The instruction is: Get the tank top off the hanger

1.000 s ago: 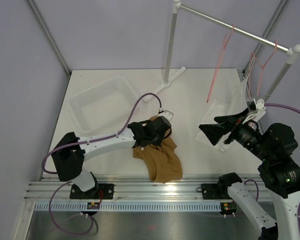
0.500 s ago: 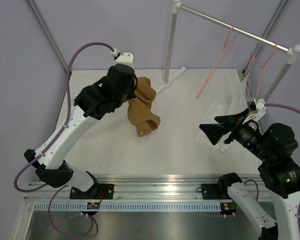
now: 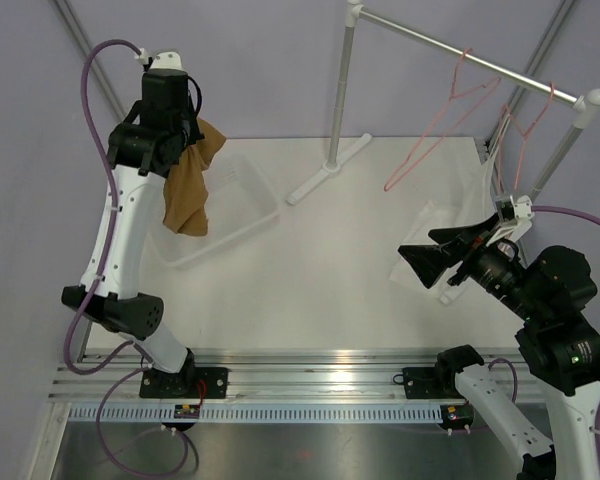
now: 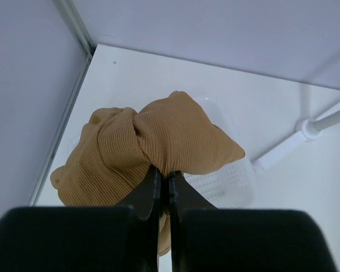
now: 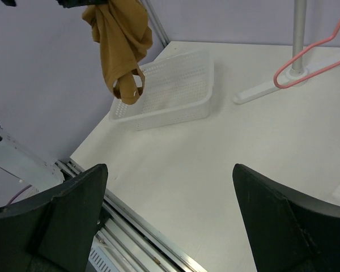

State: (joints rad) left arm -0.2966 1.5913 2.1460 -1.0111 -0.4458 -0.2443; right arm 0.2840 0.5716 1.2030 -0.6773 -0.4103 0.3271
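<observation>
The tan tank top [image 3: 188, 188] hangs bunched from my left gripper [image 3: 180, 140], which is shut on it high over the back left, above a white basket [image 3: 248, 217]. In the left wrist view the fingers [image 4: 150, 190] pinch the fabric [image 4: 158, 136] at the gripper [image 4: 163, 177]. The right wrist view shows the top [image 5: 120, 39] dangling over the basket [image 5: 175, 96]. The pink hanger [image 3: 430, 150] hangs bare and tilted on the rail; its lower end shows in the right wrist view [image 5: 309, 59]. My right gripper [image 3: 420, 265] is open and empty at the right [image 5: 170, 209].
A clothes rack with a white pole [image 3: 340, 90] and a metal rail [image 3: 470, 58] stands at the back. A second pink hanger [image 3: 528, 122] holds a white sheer garment [image 3: 450, 225] at the far right. A metal rail edge [image 3: 310, 385] runs along the table's near side.
My left arm has lifted the tank top from the table's front middle up and back to the left, over the basket. The bare hanger has swung. The right arm has not moved.
</observation>
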